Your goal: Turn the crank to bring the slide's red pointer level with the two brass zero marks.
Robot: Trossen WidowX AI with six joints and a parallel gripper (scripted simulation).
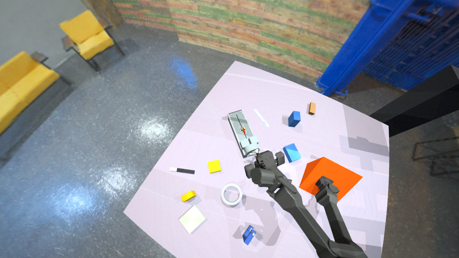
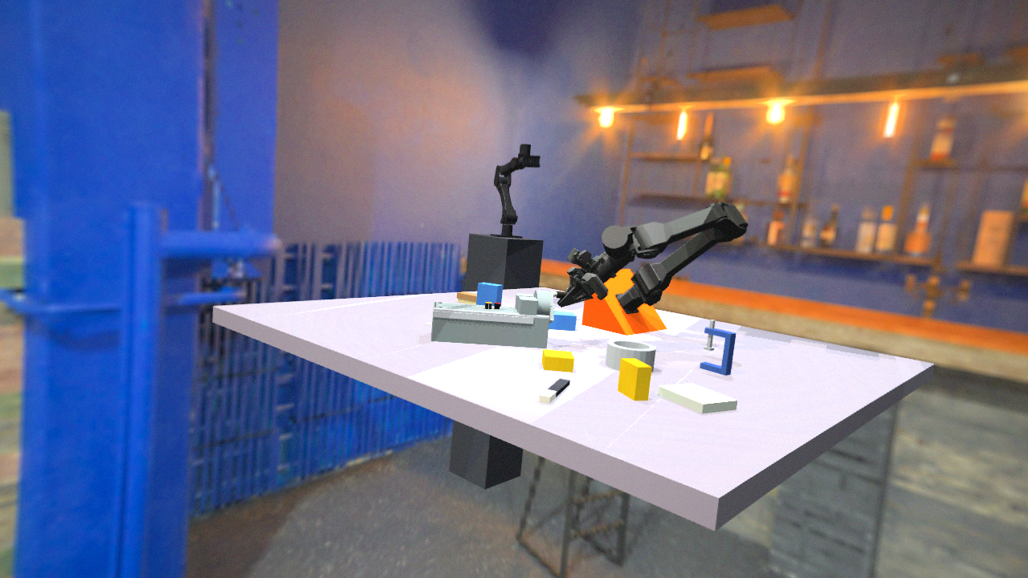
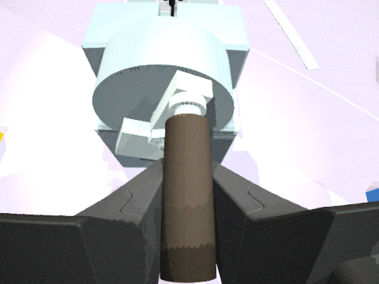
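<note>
"Start close in: what has the gripper got?"

"It's pinching the dark brown cylindrical handle, a finger along either side. And that handle is at the crank end of the pale grey-green, box-shaped machine."

"So which way does it lie?"

"Straight out from the machine's end, long axis running back between the fingers. There's just this gripper on the job, so no question of reach. The turn, I'd judge, must carry the handle around the drum's centre, not tug it outwards."

"And its looks?"

"Smooth and plain, with a pale collar where it meets the white, blocky crank arm. That arm slants across the face of the round grey-green drum."

"Further along, how's the reading?"

"On top of the machine, the small red pointer looks just on the drum side of the two small brass zero marks. Not level yet, by my eye; nearly there. A little more cranking, gently, since overshooting is the danger, then let go."

"Anything beyond?"

"A flat white strip beside the machine on the pale desk, well out of it."
</note>
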